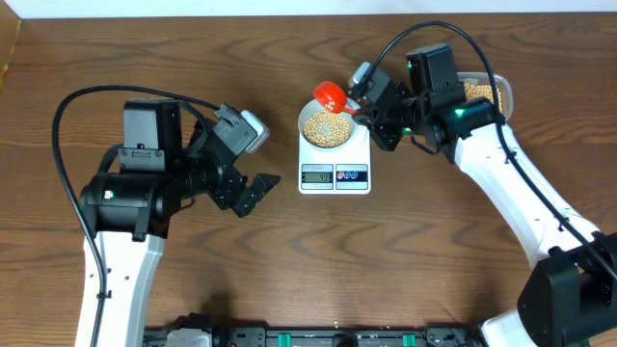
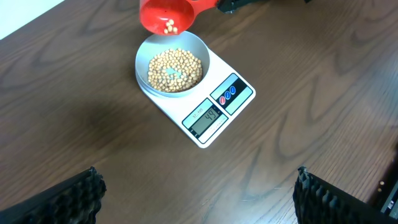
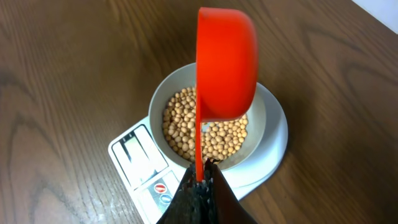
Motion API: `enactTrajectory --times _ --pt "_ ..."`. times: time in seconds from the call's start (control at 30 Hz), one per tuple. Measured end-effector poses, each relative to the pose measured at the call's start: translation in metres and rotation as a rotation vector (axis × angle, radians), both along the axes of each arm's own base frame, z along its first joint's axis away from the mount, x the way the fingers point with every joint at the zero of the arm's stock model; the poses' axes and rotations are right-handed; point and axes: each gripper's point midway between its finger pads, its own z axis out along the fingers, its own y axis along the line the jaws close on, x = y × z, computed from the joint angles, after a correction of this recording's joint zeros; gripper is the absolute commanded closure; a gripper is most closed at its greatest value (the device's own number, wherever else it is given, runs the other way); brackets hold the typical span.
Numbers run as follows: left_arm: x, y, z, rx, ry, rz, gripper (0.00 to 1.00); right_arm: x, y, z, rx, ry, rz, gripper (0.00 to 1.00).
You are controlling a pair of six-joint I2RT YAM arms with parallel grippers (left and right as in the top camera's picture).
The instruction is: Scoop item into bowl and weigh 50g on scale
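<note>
The pale bowl (image 1: 328, 126) holds tan beans (image 1: 327, 128) and stands on the white scale (image 1: 335, 174). It also shows in the left wrist view (image 2: 172, 64) and the right wrist view (image 3: 261, 118). My right gripper (image 1: 369, 106) is shut on the handle of a red scoop (image 1: 330, 94), tilted over the bowl's far rim. A few beans are in the scoop (image 2: 165, 14). In the right wrist view the scoop (image 3: 225, 62) hangs over the beans (image 3: 205, 127) above my gripper (image 3: 202, 180). My left gripper (image 1: 258, 189) is open and empty, left of the scale (image 2: 219, 110).
A clear plastic tub (image 1: 485, 92) with more beans sits at the back right, behind my right arm. The scale display (image 2: 207, 117) faces the table's front. The left fingertips (image 2: 199, 190) frame bare brown wood.
</note>
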Motion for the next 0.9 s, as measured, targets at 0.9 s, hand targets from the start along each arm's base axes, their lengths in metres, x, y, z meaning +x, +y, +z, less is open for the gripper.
enactTrajectory --times 0.9 --pt "0.000 0.000 0.000 0.000 0.000 0.000 0.01 -0.021 0.015 0.013 0.202 0.197 0.004 0.99"
